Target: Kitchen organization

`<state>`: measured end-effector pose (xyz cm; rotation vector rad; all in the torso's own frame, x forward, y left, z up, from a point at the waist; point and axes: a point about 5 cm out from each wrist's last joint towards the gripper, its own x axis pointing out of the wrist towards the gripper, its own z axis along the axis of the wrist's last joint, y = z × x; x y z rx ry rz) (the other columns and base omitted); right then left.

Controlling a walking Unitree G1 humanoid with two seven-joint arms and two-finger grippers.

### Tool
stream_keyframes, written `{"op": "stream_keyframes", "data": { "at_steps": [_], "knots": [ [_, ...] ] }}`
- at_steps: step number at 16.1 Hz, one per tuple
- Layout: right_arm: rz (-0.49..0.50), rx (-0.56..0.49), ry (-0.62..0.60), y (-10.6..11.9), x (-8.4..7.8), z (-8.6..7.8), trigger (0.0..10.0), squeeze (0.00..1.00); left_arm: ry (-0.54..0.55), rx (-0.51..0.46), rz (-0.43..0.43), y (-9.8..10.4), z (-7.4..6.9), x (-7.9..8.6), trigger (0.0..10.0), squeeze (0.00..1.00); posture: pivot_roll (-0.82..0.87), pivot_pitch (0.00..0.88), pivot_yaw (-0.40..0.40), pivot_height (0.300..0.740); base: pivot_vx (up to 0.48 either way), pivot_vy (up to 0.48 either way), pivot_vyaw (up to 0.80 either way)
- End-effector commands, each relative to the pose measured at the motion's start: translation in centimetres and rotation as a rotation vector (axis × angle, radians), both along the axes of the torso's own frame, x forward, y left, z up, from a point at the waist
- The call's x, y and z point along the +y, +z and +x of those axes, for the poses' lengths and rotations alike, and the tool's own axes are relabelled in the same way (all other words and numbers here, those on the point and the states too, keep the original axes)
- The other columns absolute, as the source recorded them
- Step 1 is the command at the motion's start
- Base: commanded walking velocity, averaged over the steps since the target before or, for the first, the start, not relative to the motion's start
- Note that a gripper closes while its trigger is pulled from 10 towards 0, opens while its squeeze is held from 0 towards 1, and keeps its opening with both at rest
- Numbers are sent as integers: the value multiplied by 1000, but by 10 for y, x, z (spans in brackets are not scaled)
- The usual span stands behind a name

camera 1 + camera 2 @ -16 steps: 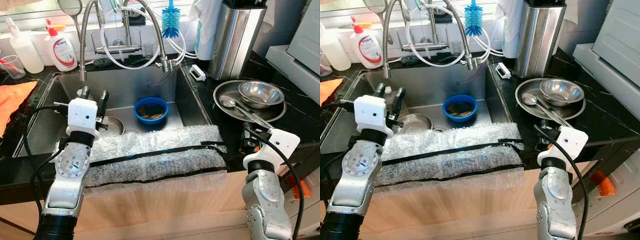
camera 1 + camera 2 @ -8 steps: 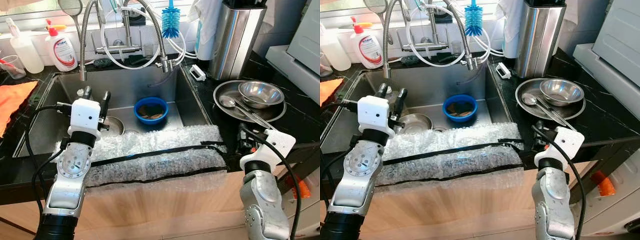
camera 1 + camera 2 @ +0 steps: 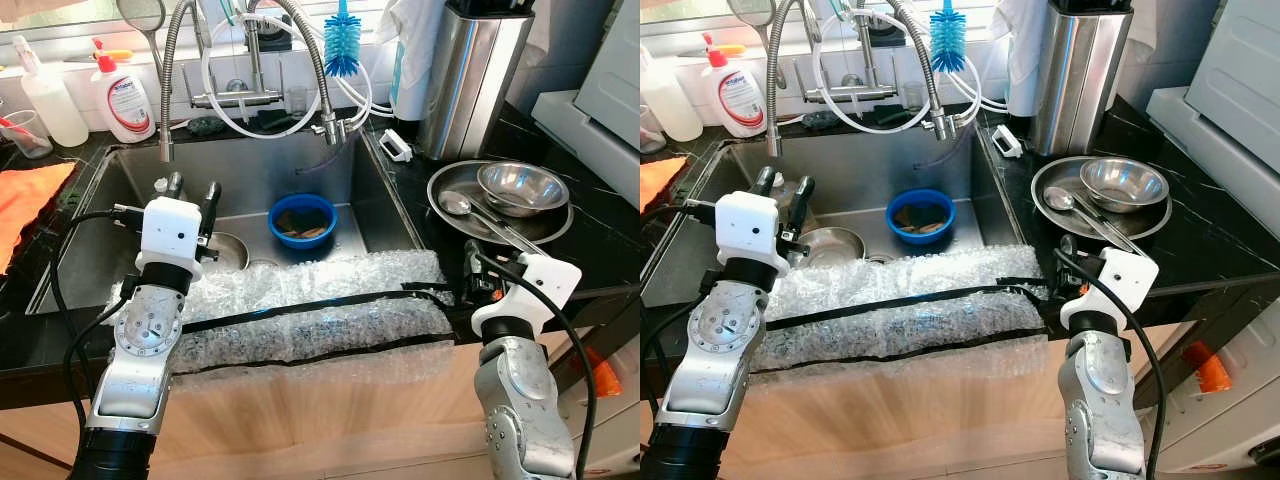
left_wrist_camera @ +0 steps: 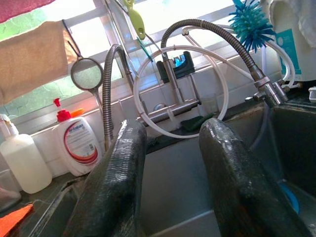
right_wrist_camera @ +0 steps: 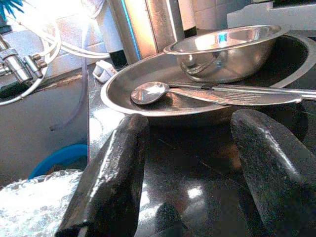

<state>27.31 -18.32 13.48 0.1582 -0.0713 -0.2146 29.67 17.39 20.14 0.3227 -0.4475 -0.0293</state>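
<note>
Shifted left toward the sink (image 3: 130, 215): right gripper (image 5: 185, 163), fingers apart, low on the counter just near of the steel plate (image 3: 445, 185) holding bowl (image 3: 520, 187) and spoon (image 3: 458, 205). Left gripper (image 3: 190, 192) spread, empty, over the sink. Risks nudging the plate rim and spilling bowl and spoon.

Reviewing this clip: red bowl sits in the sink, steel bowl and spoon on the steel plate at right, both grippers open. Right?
Not quite. The bowl in the sink is blue, not red, as the left eye view shows. The steel bowl and spoon do sit on the steel plate, and the left gripper and right gripper are open.
</note>
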Motion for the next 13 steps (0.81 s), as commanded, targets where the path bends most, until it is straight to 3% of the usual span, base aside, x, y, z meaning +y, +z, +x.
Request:
{"op": "stream_keyframes", "data": {
  "at_steps": [1, 13],
  "knots": [
    [-1, -26, 3, 6, 1, 1, 10000, 0, 6, -24, 7, 5, 0, 0, 10000, 0, -70, 0, 13, 740, 0, 0, 0],
    [3, -9, -70, 4, -10, 2, 10000, 0, 5, -26, 9, 5, 1, 0, 10000, 0, -71, 0, 13, 740, 0, 0, 0]
  ]
}}
